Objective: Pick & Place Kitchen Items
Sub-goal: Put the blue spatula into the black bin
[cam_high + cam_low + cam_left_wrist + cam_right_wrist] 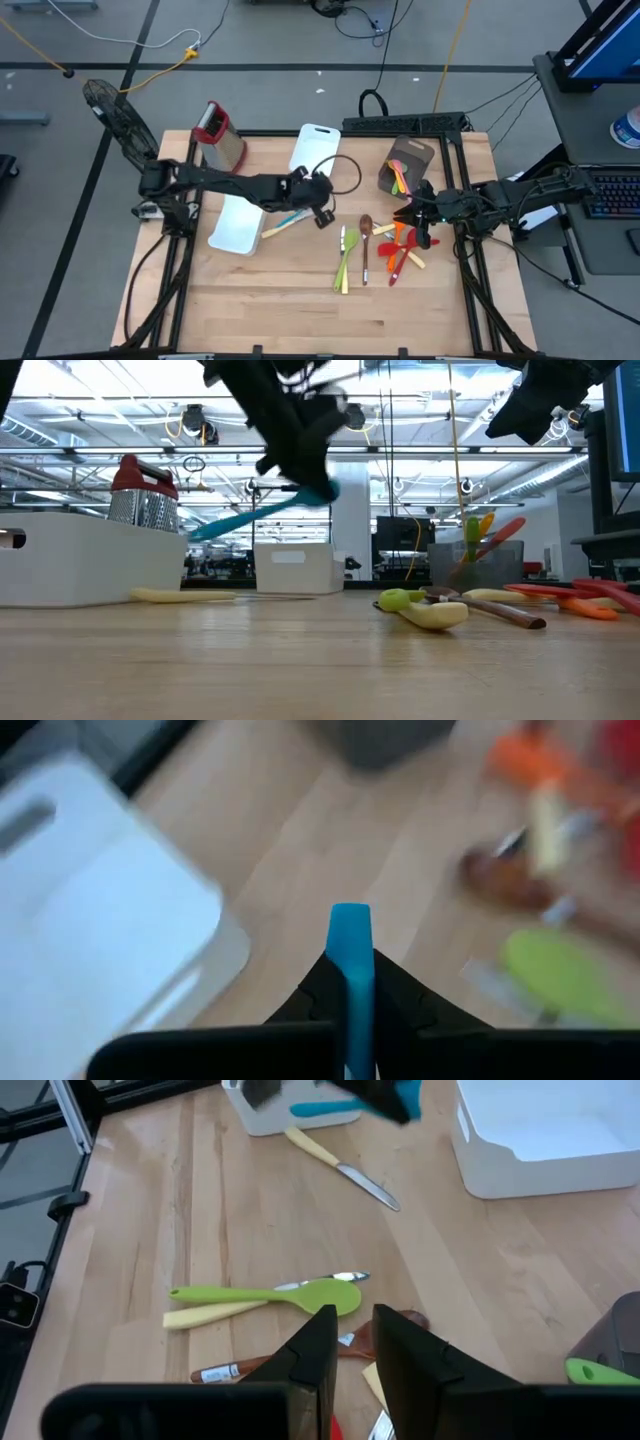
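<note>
- The table point(300, 290) was pale wood, matt.
- The blue spatula point(350, 955) looked like smooth plastic.
- The grater point(145, 508) had shiny perforated metal sides.
- The tray point(545, 1130) was smooth white plastic.

Blue spatula point(350, 960) visible between left fingers point(395, 995), utensils beyond blurred, left tray point(60, 555) cut off

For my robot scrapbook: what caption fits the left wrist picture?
Left gripper shut on a blue utensil, above the wooden table.
</note>
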Controlling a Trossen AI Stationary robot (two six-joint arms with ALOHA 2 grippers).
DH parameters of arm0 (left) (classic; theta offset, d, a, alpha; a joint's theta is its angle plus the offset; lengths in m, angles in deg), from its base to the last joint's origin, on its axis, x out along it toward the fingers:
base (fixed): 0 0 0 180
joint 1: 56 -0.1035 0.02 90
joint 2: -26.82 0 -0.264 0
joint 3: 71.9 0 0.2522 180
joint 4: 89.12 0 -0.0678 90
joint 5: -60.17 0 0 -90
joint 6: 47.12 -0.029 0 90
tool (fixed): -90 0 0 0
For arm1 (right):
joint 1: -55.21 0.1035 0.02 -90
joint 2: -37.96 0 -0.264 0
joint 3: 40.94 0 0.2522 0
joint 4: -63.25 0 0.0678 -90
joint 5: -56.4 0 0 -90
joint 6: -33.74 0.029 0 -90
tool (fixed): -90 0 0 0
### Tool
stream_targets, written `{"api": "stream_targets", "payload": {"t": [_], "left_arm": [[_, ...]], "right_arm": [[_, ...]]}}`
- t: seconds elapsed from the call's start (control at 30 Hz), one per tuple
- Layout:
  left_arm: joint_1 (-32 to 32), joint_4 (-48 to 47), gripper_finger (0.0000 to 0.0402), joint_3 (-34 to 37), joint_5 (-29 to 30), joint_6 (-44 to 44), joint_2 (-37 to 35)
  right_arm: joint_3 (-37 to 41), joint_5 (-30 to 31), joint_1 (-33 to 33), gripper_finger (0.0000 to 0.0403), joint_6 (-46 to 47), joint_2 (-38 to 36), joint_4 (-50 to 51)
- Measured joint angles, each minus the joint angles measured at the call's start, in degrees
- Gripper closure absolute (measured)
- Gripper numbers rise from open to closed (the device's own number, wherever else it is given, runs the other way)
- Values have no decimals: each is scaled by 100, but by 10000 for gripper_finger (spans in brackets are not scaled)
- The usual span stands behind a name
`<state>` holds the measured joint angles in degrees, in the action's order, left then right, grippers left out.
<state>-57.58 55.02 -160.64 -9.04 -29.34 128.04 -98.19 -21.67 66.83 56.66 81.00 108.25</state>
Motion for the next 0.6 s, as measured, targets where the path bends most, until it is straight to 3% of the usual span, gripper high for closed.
{"api": "stream_targets", "payload": {"t": [0.1, 0.27, 0.6], "left_arm": [[-49, 421, 391, 0, -282, -137, -305], [-261, 1711, 391, -18, -1384, -239, -594], [-583, 3550, 393, -13, -2994, 303, -594]], "right_arm": [[3, -1, 0, 344, -2, 7, -17], [329, -16, 0, 344, -189, 13, -670], [1531, 7, 0, 327, -1222, 12, -3737]]}}
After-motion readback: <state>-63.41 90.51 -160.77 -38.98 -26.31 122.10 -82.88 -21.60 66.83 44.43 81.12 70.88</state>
